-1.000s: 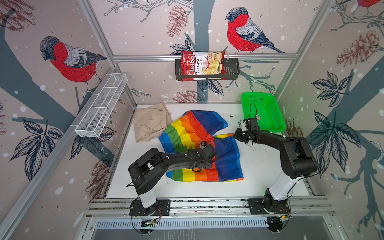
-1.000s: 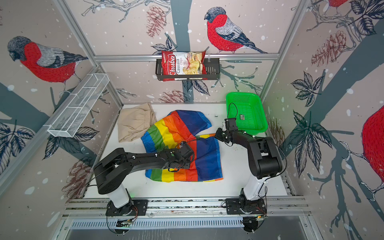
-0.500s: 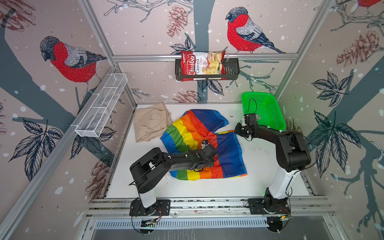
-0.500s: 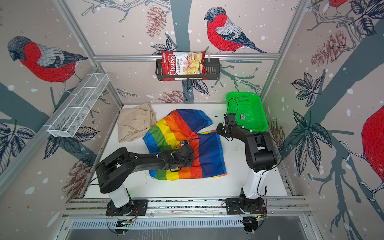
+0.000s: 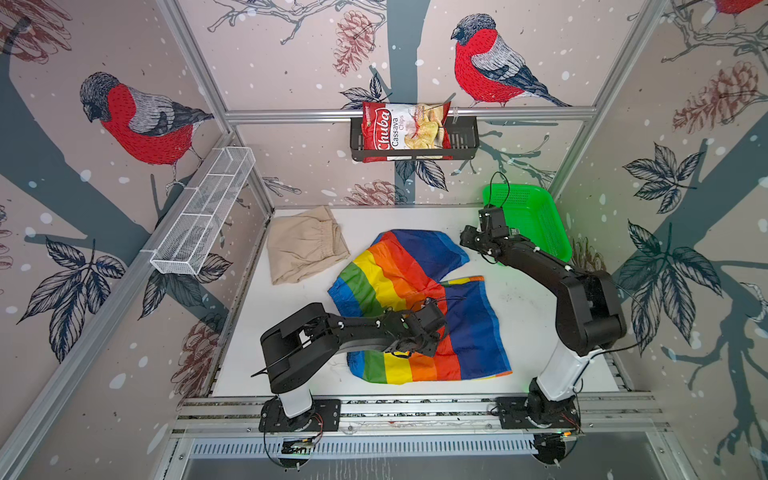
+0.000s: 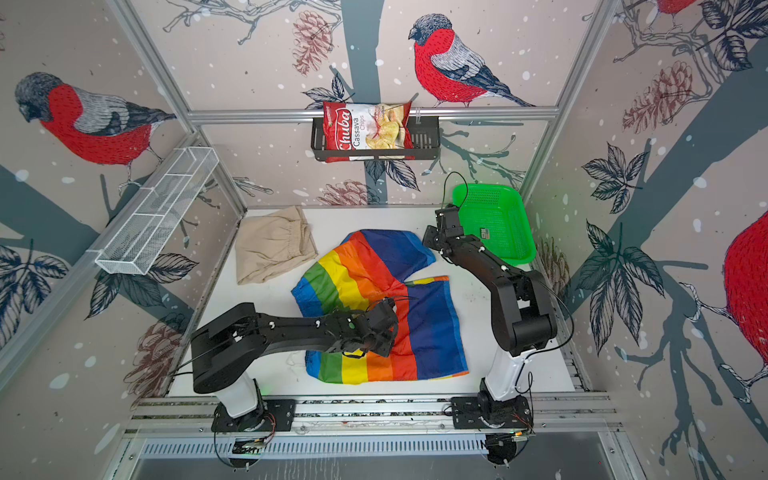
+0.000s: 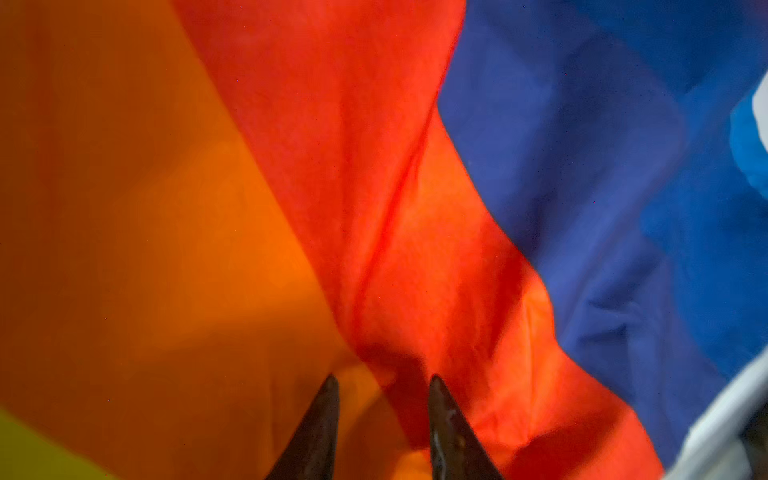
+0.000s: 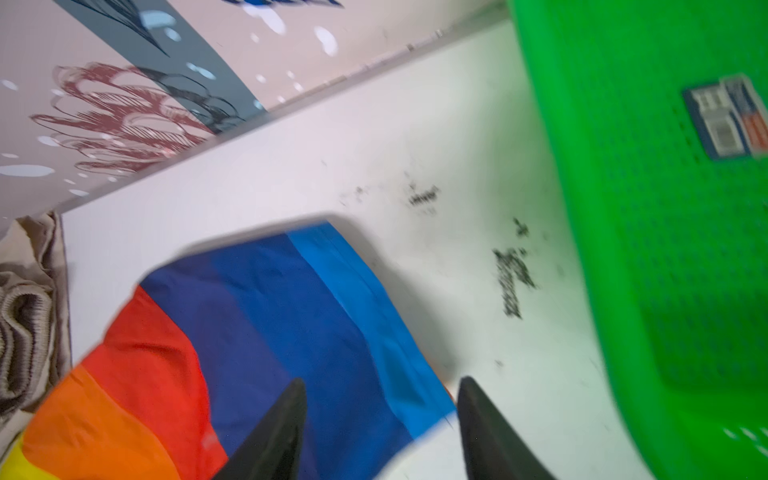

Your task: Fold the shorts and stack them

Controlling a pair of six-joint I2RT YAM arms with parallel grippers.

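On the white table, in both top views, the rainbow shorts lie spread at the middle, the beige shorts bunched just beside them toward the far left corner. Left wrist view: the left gripper sets narrow jaws on their orange-red cloth; whether a pinch is caught, I cannot tell. Right wrist view: the right gripper gapes wide over their blue edge, near the green basket.

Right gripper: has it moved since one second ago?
Yes. The right gripper moved toward the back wall, alongside the green basket, which stayed fixed. It now hangs open at the blue edge of the rainbow shorts.
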